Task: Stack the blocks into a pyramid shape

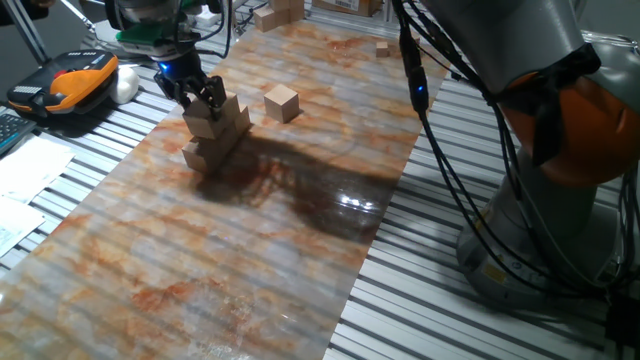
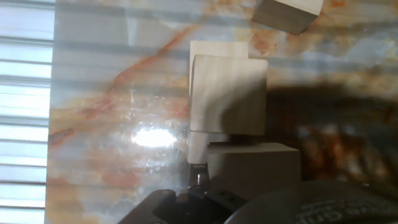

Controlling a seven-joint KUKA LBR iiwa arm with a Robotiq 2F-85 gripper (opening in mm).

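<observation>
Gripper (image 1: pixel 203 100) low over the stack of blocks (image 1: pixel 213 135); jaws seem clamped on upper block (image 1: pixel 203 122). Off-centre release could topple stack. Spare block (image 1: pixel 282 102) sits apart.

Reaching down from above, hand (image 1: pixel 199 97) pointing at the surface, fingers closed around a block (image 1: pixel 203 121).

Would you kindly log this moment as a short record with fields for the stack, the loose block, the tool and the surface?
stack: tan wooden blocks piled in stepped layers at the mat's far left
loose block: one block alone on the mat, right of the stack, not touching it
tool: tool at the stack's top, around the upper block; grip state unclear
surface: marbled orange-grey mat on a slatted table
background: small wooden pieces at the far edge
</observation>
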